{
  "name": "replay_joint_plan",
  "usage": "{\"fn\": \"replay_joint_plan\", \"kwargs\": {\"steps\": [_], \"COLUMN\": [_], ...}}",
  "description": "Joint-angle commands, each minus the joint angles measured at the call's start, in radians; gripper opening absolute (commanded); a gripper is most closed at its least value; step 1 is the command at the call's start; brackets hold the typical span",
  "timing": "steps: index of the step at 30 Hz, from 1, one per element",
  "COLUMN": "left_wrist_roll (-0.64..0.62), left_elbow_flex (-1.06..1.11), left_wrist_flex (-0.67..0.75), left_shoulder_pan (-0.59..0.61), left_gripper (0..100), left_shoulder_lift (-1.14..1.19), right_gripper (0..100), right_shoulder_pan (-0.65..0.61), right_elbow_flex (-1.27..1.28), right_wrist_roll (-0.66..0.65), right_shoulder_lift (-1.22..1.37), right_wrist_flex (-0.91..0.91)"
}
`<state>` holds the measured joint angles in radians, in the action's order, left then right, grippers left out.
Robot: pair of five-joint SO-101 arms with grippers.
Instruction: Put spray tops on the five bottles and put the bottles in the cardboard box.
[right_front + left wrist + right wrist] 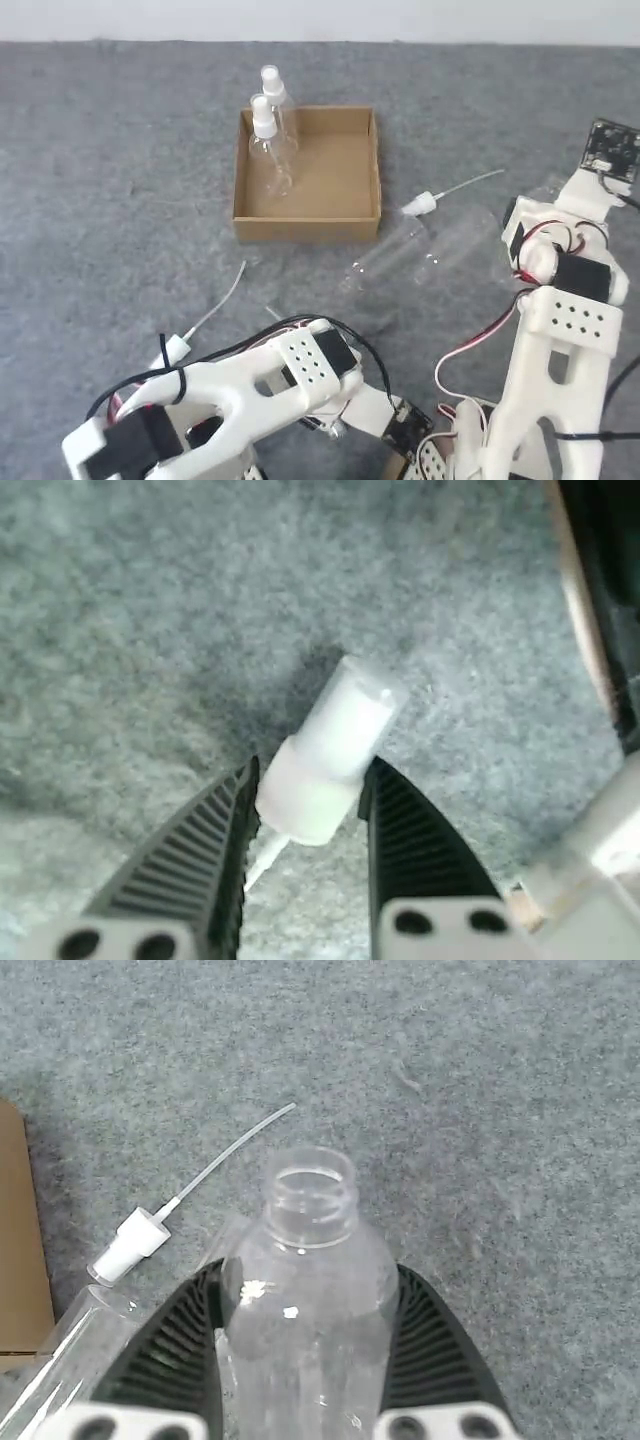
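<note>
The grey bench (100, 150) is carrying the cardboard box (305, 228), and two capped bottles (270, 150) are standing upright in its far corner. Two uncapped bottles (395, 255) are lying just beside the box. The right gripper (307, 1278) is clamping an open bottle (310, 1195) at the shoulder. This bottle is judged light, slippery and easily dented, so a moderate squeeze below the neck is advised. The left gripper (310, 775) is clamping a spray top (345, 720) around its rigid collar, the soundest hold, as its dip tube is appearing thin and flexible. A loose spray top (420, 205) is lying near the box, and another loose top (175, 350) is lying beside the near arm.
</note>
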<state>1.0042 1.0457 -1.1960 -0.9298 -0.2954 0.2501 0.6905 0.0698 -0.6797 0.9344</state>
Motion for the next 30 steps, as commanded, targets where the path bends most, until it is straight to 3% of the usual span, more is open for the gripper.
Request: {"fn": "replay_joint_plan", "kwargs": {"steps": [1,6,19,27,30], "left_wrist_roll": [-0.086,-0.153,-0.373,-0.526,-0.559], "left_elbow_flex": [-0.068,-0.088,-0.217,-0.217,-0.216], "left_wrist_flex": [-0.044,-0.08,-0.081,-0.072,-0.072], "left_shoulder_pan": [0.003,0.078,0.511,0.632,0.647], "left_gripper": [4,4,4,5,9], "left_shoulder_lift": [-0.008,-0.008,-0.008,-0.008,-0.002], "right_gripper": [0.7,0.7,0.7,0.7,0.7], "right_shoulder_pan": [0.004,0.002,0.002,-0.025,-0.025], "right_elbow_flex": [-0.014,-0.014,-0.014,-0.012,-0.012], "right_wrist_roll": [0.003,0.003,0.003,0.003,0.003], "right_shoulder_lift": [-0.033,-0.033,-0.033,-0.033,-0.031], "right_wrist_flex": [-0.027,-0.025,-0.021,-0.019,-0.018]}}
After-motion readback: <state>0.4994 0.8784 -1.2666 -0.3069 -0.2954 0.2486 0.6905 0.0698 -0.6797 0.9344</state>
